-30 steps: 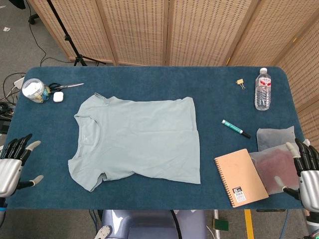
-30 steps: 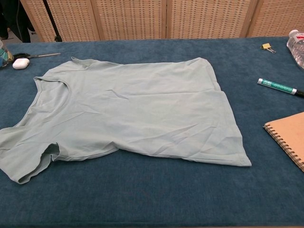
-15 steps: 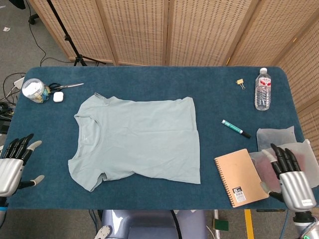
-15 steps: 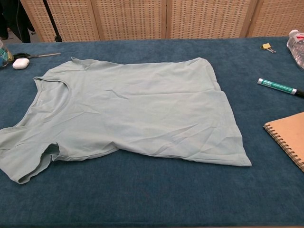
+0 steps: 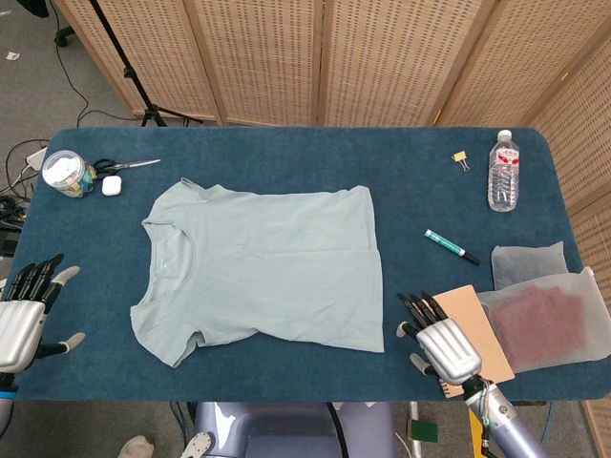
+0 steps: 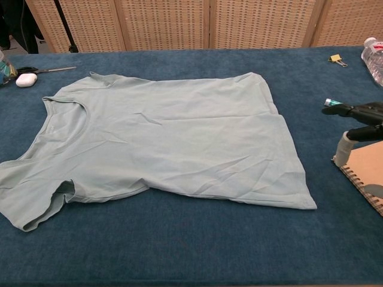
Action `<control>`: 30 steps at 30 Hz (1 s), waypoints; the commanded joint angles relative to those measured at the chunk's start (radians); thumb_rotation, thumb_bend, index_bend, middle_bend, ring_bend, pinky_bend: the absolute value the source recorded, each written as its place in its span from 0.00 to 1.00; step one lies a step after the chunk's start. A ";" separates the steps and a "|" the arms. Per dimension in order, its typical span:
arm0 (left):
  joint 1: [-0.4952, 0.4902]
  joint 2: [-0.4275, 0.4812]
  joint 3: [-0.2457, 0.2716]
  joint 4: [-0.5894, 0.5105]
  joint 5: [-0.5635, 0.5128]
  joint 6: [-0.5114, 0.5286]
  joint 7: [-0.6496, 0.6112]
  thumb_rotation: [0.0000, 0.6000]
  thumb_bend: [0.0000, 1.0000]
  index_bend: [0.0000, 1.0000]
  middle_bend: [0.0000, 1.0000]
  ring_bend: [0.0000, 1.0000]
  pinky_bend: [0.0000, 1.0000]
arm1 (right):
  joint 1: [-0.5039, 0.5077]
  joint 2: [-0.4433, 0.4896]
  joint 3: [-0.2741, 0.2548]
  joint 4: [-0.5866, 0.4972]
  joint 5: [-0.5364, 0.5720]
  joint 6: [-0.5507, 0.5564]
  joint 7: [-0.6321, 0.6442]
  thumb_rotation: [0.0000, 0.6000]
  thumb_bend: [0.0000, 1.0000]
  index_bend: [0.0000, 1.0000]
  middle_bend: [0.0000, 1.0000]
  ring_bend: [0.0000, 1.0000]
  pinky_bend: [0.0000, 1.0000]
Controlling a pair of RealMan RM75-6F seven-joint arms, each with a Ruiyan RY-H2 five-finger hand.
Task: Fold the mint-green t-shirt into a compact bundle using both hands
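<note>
My right hand [image 5: 447, 345] hovers over the tan spiral notebook [image 5: 474, 329], just right of the mint-green t-shirt [image 5: 263, 269], dark fingers [image 6: 350, 110] spread, holding nothing. My left hand [image 5: 23, 320] waits left of it, fingers apart. The soft, wrinkled shirt lies flat on the blue counter [image 5: 401, 191].

robot lab or studio space: blue-carpeted table [image 5: 286, 153]; behind table, woven folding screens [image 5: 382, 57], tripod stand [image 5: 129, 72]; left of table, loose cables [image 5: 19, 157] on grey floor.
</note>
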 commanded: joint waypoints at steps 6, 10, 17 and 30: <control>-0.006 -0.001 -0.002 0.002 -0.009 -0.014 0.003 1.00 0.00 0.00 0.00 0.00 0.00 | 0.039 -0.088 0.028 -0.012 0.119 -0.058 -0.129 1.00 0.40 0.44 0.00 0.00 0.00; -0.008 -0.003 -0.003 0.002 -0.013 -0.017 0.008 1.00 0.00 0.00 0.00 0.00 0.00 | 0.045 -0.115 0.019 -0.009 0.136 -0.064 -0.160 1.00 0.40 0.44 0.00 0.00 0.00; -0.010 -0.007 -0.002 0.003 -0.015 -0.021 0.018 1.00 0.00 0.00 0.00 0.00 0.00 | 0.055 -0.160 0.000 0.005 0.150 -0.071 -0.205 1.00 0.40 0.44 0.00 0.00 0.00; -0.013 -0.009 -0.002 0.005 -0.018 -0.026 0.022 1.00 0.00 0.00 0.00 0.00 0.00 | 0.062 -0.251 -0.032 0.105 0.138 -0.048 -0.254 1.00 0.39 0.44 0.00 0.00 0.00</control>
